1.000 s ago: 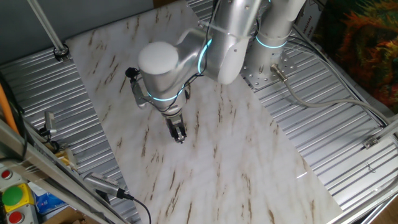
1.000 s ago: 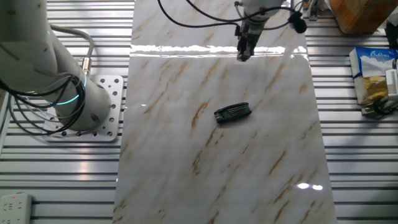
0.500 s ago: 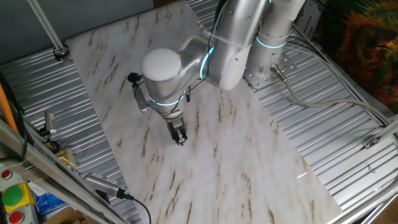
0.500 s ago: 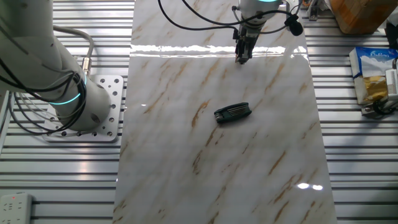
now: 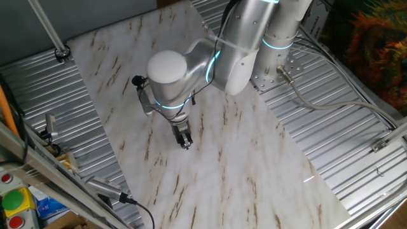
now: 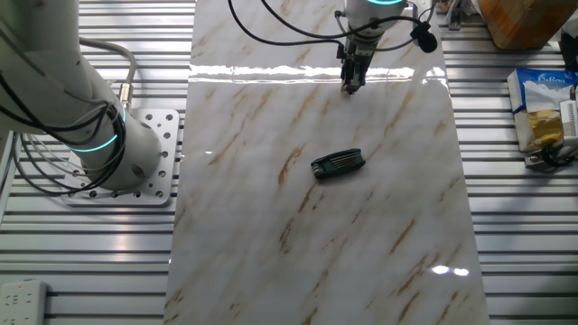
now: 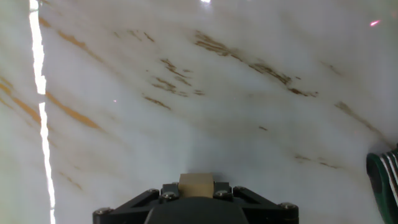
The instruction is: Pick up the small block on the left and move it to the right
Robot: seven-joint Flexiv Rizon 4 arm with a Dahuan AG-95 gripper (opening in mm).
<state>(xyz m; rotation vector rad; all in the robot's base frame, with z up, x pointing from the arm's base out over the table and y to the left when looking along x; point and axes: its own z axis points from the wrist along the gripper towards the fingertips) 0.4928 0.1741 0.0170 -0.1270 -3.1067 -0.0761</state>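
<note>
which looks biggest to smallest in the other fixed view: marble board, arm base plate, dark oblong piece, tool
1. marble board
2. arm base plate
3. dark oblong piece
4. tool: looks close to the oblong piece in size, but it is seen end-on and farther back, so this order is unsure.

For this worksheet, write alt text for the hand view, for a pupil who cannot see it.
A small tan block forms part of the black gripper at the bottom edge, above a white marble-patterned tabletop with brown streaks. A dark, green-edged object pokes in at the right edge.
</note>
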